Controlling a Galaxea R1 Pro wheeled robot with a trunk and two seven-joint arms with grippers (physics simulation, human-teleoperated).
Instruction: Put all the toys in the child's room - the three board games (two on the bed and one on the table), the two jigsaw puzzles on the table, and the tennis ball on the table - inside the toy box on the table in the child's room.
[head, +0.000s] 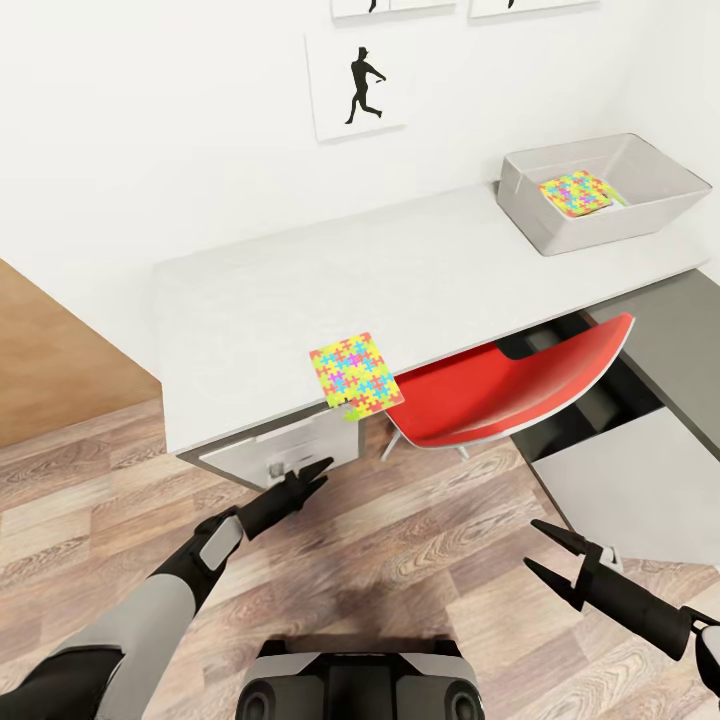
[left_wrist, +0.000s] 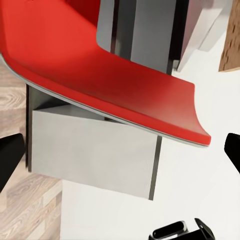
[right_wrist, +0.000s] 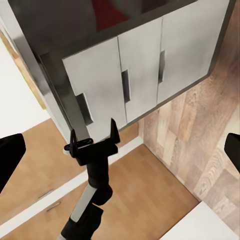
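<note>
One jigsaw puzzle (head: 355, 375), a thin multicolour board, lies at the front edge of the table (head: 400, 270), with a corner hanging over. A second puzzle (head: 575, 193) lies inside the light grey toy box (head: 560, 228) at the table's far right. My left gripper (head: 322, 473) hovers open over the floor just below the near puzzle, apart from it. The right wrist view also shows this left gripper (right_wrist: 94, 131), its jaws spread. My right gripper (head: 530, 545) is open and empty, low at the right. The board games, tennis ball and bed are out of view.
A red chair (head: 510, 385) is tucked under the table right of the near puzzle, and its seat (left_wrist: 125, 85) is close in the left wrist view. White drawers (head: 285, 450) sit under the table's left end. A dark grey corner section (head: 680, 340) runs along the right.
</note>
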